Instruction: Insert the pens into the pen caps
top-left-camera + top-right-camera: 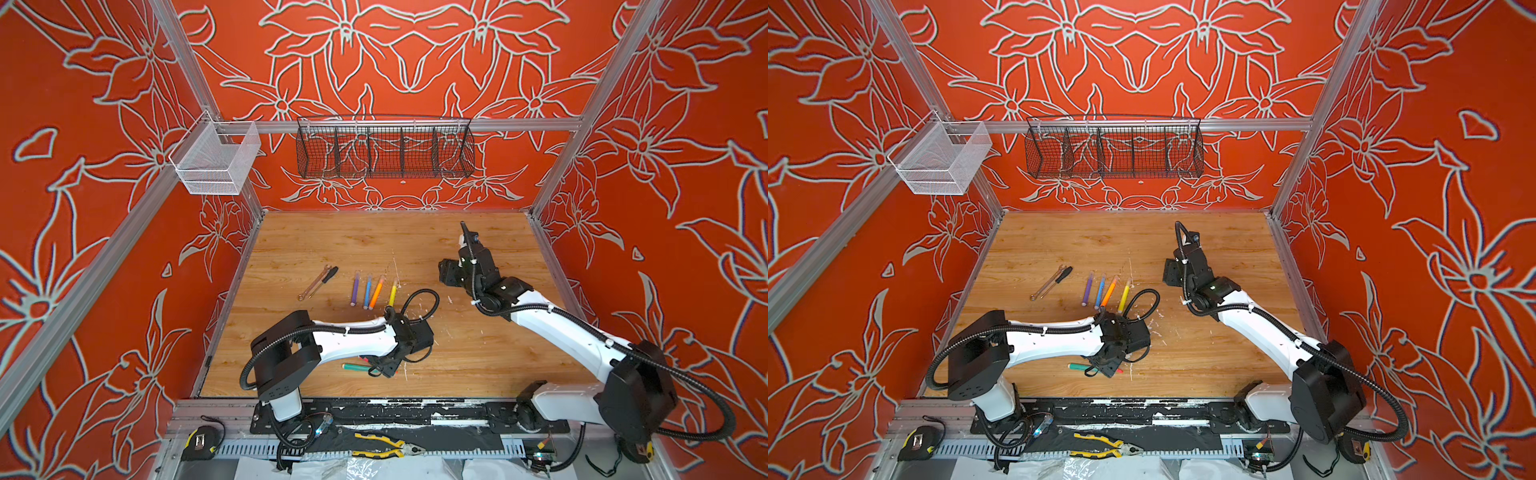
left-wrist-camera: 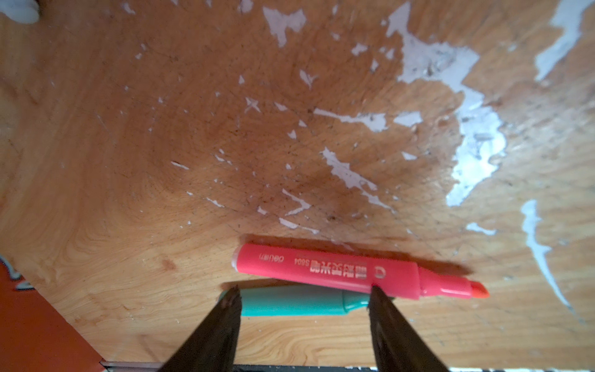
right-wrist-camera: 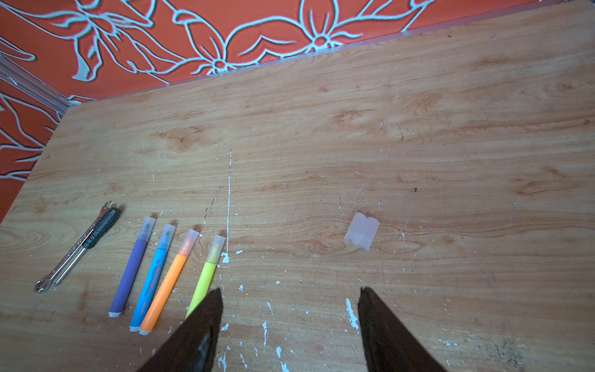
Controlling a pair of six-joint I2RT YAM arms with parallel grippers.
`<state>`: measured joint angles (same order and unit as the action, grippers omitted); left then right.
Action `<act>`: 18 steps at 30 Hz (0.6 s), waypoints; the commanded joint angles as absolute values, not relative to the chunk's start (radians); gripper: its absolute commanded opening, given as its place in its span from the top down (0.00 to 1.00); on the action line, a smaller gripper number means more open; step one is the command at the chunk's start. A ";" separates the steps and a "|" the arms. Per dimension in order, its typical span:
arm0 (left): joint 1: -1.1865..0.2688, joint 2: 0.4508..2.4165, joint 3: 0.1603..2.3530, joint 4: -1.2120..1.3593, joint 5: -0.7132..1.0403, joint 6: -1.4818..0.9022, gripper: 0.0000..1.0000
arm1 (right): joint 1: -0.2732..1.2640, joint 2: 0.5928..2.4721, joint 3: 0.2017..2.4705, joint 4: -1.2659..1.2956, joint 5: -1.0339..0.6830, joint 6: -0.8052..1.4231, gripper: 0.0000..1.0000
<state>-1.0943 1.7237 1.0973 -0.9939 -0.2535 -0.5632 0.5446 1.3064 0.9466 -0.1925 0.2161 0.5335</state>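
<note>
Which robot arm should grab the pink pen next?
Left, probably. The left gripper, open, hangs just over the pink pen and green pen; the right gripper is far off, open, facing two loose caps.

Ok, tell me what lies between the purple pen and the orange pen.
The blue pen lies between the purple pen and the orange pen, shown best in the right wrist view.

Mid-surface, four pens in a row, wrench and screwdriver left of them, two caps right; near the front edge, two more pens touching.
</note>
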 commanded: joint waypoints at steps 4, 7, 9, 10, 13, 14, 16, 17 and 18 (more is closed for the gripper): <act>-1.092 1.819 1.106 -0.983 -0.271 -0.557 0.35 | 0.535 1.315 0.935 -0.206 0.204 0.553 0.31; -1.080 1.844 1.109 -0.964 -0.272 -0.546 0.36 | 0.534 1.312 0.934 -0.208 0.205 0.554 0.31; -1.072 1.853 1.111 -0.957 -0.270 -0.539 0.36 | 0.532 1.311 0.933 -0.206 0.206 0.554 0.31; -1.069 1.853 1.112 -0.955 -0.271 -0.539 0.36 | 0.532 1.310 0.933 -0.206 0.205 0.555 0.32; -1.068 1.846 1.117 -0.952 -0.268 -0.532 0.36 | 0.530 1.310 0.932 -0.206 0.204 0.557 0.32; -1.068 1.838 1.119 -0.954 -0.268 -0.531 0.36 | 0.529 1.310 0.931 -0.206 0.203 0.556 0.32; -1.068 1.823 1.124 -0.956 -0.273 -0.527 0.36 | 0.528 1.310 0.931 -0.206 0.202 0.557 0.32; -1.066 1.815 1.129 -0.961 -0.277 -0.527 0.36 | 0.529 1.313 0.931 -0.205 0.202 0.558 0.32; -1.064 1.807 1.136 -0.966 -0.282 -0.526 0.36 | 0.527 1.312 0.931 -0.205 0.201 0.558 0.31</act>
<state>-1.0683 1.8145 1.1423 -0.9565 -0.2855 -0.5312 0.5323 1.3079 0.9463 -0.1944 0.2028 0.5369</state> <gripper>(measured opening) 0.642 0.686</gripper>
